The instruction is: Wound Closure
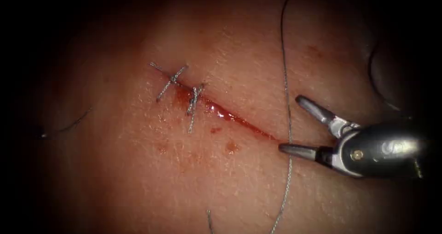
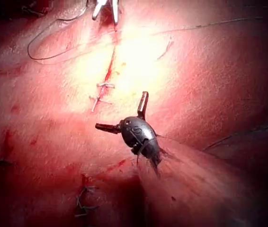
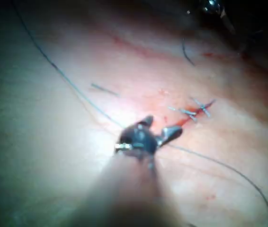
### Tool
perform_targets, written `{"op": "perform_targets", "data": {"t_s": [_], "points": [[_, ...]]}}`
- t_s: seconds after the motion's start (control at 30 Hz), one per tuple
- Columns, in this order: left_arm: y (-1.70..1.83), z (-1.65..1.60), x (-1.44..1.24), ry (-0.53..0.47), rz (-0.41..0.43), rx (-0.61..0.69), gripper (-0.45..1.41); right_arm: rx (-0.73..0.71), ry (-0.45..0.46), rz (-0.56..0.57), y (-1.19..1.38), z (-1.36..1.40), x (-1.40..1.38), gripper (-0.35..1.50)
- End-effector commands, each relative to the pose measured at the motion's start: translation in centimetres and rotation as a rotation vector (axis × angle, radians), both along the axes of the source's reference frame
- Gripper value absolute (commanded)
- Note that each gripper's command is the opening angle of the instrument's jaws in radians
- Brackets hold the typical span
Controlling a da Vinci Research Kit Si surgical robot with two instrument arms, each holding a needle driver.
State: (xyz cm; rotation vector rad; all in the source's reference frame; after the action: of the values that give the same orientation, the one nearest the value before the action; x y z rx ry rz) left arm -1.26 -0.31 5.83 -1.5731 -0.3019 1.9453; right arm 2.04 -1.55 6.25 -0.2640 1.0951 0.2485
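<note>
The tissue (image 1: 138, 169) has a cut (image 1: 230, 116) slanting from upper left to lower right, wet with red fluid. Two knotted stitches (image 1: 172, 79) (image 1: 194, 98) close its upper left part. My right tool (image 1: 290, 122) hovers at the cut's lower right end, jaws open and holding nothing. A long thread (image 1: 286, 77) runs top to bottom past the fingertips. A thin dark arc (image 1: 69, 123), seemingly the needle, lies on the tissue far left of the cut, free of both tools. My left tool (image 2: 123, 113) stands open and holds nothing, short of the knots (image 2: 101, 92).
A short cut end of thread (image 1: 209, 218) lies near the lower edge. A dark rounded shape (image 1: 386, 73) sits beyond the tissue at the right. Older stitches (image 2: 84, 203) mark the tissue behind the left tool. The thread (image 3: 77, 90) trails across the tissue past the right tool (image 3: 161, 126).
</note>
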Motion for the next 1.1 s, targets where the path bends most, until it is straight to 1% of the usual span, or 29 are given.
{"op": "perform_targets", "data": {"t_s": [0.03, 0.13, 0.17, 0.23, 0.27, 0.33, 0.37, 0.4, 0.47, 0.57, 0.63, 0.73, 0.83, 0.93, 0.97, 1.1], "points": [[-0.07, 0.05, -0.17, -0.015, 0.016, 0.008, 1.28, 0.006, 0.004, 0.006, -0.01, -0.02, -0.07, 1.13], [-0.12, 0.01, -0.52, -0.055, 0.052, -0.001, 1.25, 0.009, 0.011, 0.032, 0.06, -0.13, -0.24, 1.15], [-0.16, 0.00, -0.65, -0.071, 0.067, -0.004, 1.21, 0.012, 0.012, 0.035, 0.08, -0.16, -0.29, 1.15], [-0.23, -0.02, -0.81, -0.095, 0.090, -0.009, 1.11, 0.013, 0.019, 0.046, 0.11, -0.23, -0.40, 1.15], [-0.30, -0.04, -1.00, -0.109, 0.120, -0.010, 1.08, 0.015, 0.026, 0.049, 0.12, -0.29, -0.48, 1.15], [-0.34, -0.05, -1.18, -0.124, 0.137, -0.013, 1.08, 0.016, 0.032, 0.052, 0.14, -0.33, -0.56, 1.15], [-0.36, -0.06, -1.33, -0.122, 0.137, -0.015, 1.06, 0.019, 0.027, 0.056, 0.15, -0.36, -0.63, 1.15], [-0.36, -0.06, -1.41, -0.119, 0.136, -0.015, 1.04, 0.020, 0.023, 0.059, 0.16, -0.38, -0.67, 1.15], [-0.37, -0.07, -1.61, -0.082, 0.156, -0.023, 1.01, 0.022, 0.017, 0.064, 0.16, -0.39, -0.74, 1.15], [-0.35, -0.08, -1.93, -0.020, 0.199, -0.053, 1.01, 0.022, 0.011, 0.070, 0.15, -0.40, -0.85, 1.15], [-0.33, -0.07, -2.15, 0.016, 0.207, -0.049, 0.99, 0.021, 0.001, 0.079, 0.14, -0.40, -0.92, 1.15], [-0.36, -0.02, -2.45, 0.089, 0.222, -0.034, 0.98, 0.020, -0.010, 0.088, 0.12, -0.40, -0.94, 1.16], [-0.38, 0.06, -2.69, 0.170, 0.307, -0.154, 1.03, 0.019, -0.012, 0.087, 0.10, -0.39, -0.92, 1.16], [-0.36, 0.16, -2.82, 0.210, 0.359, -0.234, 1.06, 0.018, -0.012, 0.088, 0.08, -0.38, -0.91, 1.16], [-0.35, 0.21, -2.86, 0.224, 0.402, -0.282, 1.06, 0.017, -0.012, 0.088, 0.08, -0.38, -0.91, 1.16], [-0.28, 0.34, -2.92, 0.260, 0.553, -0.365, 1.08, 0.016, -0.013, 0.088, 0.06, -0.37, -0.91, 1.16]]}}
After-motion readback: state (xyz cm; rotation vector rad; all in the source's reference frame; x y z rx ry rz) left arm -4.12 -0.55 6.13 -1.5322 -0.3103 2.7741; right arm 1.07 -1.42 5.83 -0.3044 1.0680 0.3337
